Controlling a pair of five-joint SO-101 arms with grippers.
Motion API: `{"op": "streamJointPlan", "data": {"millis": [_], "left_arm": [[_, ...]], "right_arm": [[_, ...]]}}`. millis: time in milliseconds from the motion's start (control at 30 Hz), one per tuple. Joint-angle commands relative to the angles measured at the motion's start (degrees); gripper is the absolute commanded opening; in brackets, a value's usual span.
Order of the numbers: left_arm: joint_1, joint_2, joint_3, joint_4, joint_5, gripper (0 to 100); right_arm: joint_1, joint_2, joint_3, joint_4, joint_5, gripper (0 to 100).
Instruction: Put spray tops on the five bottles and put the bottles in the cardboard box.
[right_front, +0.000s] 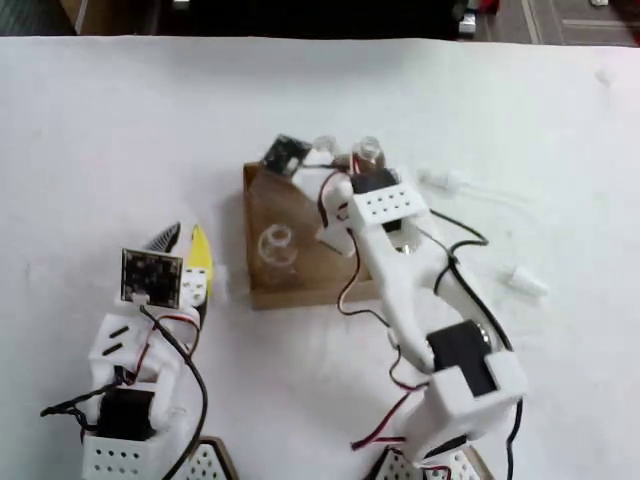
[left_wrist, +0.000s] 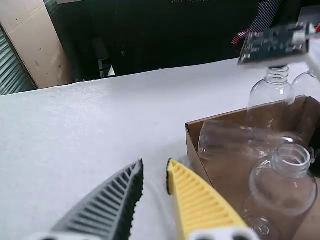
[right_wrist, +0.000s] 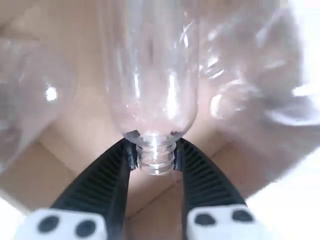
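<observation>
Right wrist view has the right claw (right_wrist: 155, 152) clamped on the threaded neck of a clear plastic bottle (right_wrist: 150, 75), one black finger on each side of the neck. The neck is bare, with no spray top on it. The bottle's body stretches away from the claw over the floor of the brown cardboard box (right_wrist: 70, 145); whether it rests on the cardboard cannot be told. A second clear bottle (right_wrist: 30, 95) sits just beside it inside the box. From the high view, the right arm reaches over the near wall of the box (right_front: 300, 295), and the round mouth of an uncapped bottle (right_front: 275, 245) shows in the box's left part. Two more open-necked bottles (right_front: 368, 152) stand upright in the box, just inside its far wall. Two white spray tops lie on the bench to the right of the box, one (right_front: 450, 182) near its far corner and one (right_front: 525, 280) farther out beside the right arm. The left claw (right_front: 185, 232) is low over the bench just left of the box. In the left wrist view the left claw (left_wrist: 154, 167) has its grey and yellow fingers a narrow gap apart, with nothing between them.
</observation>
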Motion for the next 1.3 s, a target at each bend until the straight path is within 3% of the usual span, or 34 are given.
{"op": "streamJointPlan", "data": {"millis": [0,400,500,567,700,933,1267], "left_arm": [[0.0,-0.8,-0.7,-1.8,0.7,8],[-0.6,-0.8,-2.0,-1.9,1.1,8],[-1.9,-0.8,-9.6,-1.3,1.6,10],[-3.5,-0.8,-15.8,-1.2,6.6,14],[-3.1,-0.7,-24.2,-1.2,17.6,22],[1.5,-0.7,-25.7,-3.0,17.4,21],[-1.7,-0.7,-19.3,-3.1,17.5,21]], "right_arm": [[-0.4,-7.3,-5.0,3.7,0.4,3.3],[-3.0,-14.2,-26.8,26.3,0.4,2.2],[-5.1,-15.7,-31.6,34.2,0.8,2.3],[-5.8,-16.6,-32.8,38.4,0.8,2.3],[-7.3,-19.9,-29.8,39.1,-1.7,2.3],[-18.2,-23.8,-27.5,38.8,-0.4,2.3],[-19.1,-32.9,-27.1,39.0,-0.4,2.3]]}}
